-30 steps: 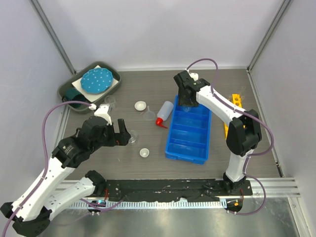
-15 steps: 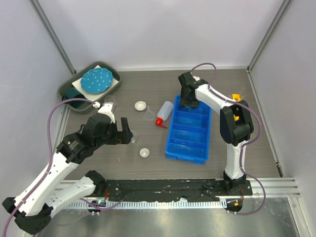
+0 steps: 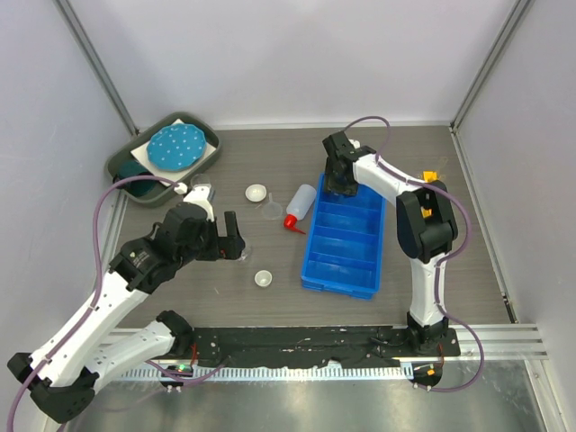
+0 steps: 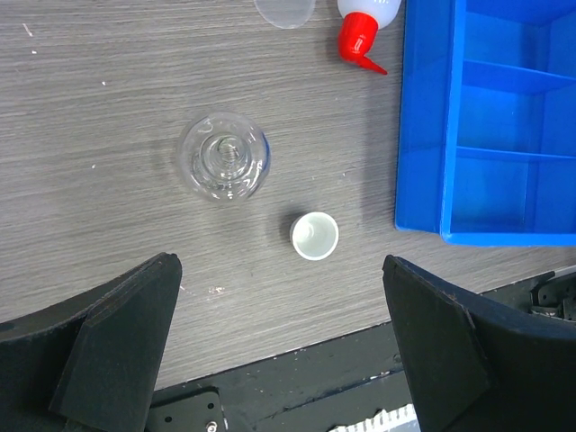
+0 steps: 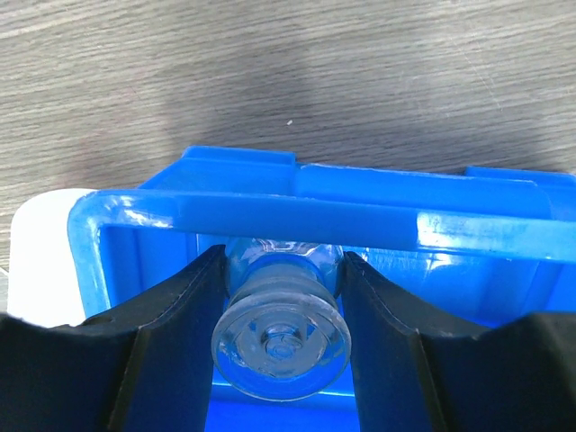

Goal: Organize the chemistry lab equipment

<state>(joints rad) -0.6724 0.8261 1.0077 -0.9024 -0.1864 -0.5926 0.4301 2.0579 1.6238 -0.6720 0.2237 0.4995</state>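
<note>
My left gripper (image 3: 232,236) is open above the table; in its wrist view (image 4: 279,263) the jaws stand wide apart and empty. A clear glass flask (image 4: 224,157) and a small white dish (image 4: 314,236) stand on the table just beyond them. My right gripper (image 3: 337,184) is shut on a clear glass flask (image 5: 281,337), held at the far end of the blue divided bin (image 3: 346,252), whose rim (image 5: 360,220) is right in front of it. The red-capped bottle (image 3: 301,206) lies left of the bin. The yellow rack (image 3: 433,183) is mostly hidden by the right arm.
A second white dish (image 3: 257,193) and a clear funnel (image 3: 273,211) sit near the bottle. A small beaker (image 3: 201,187) stands by my left arm. The dark green tray (image 3: 162,148) with the dotted disc is at the back left. The black base rail runs along the near edge.
My left gripper has moved right, toward the flask and the white dish. My right gripper, still holding its flask, has shifted slightly at the bin's far end while its elbow swung in.
</note>
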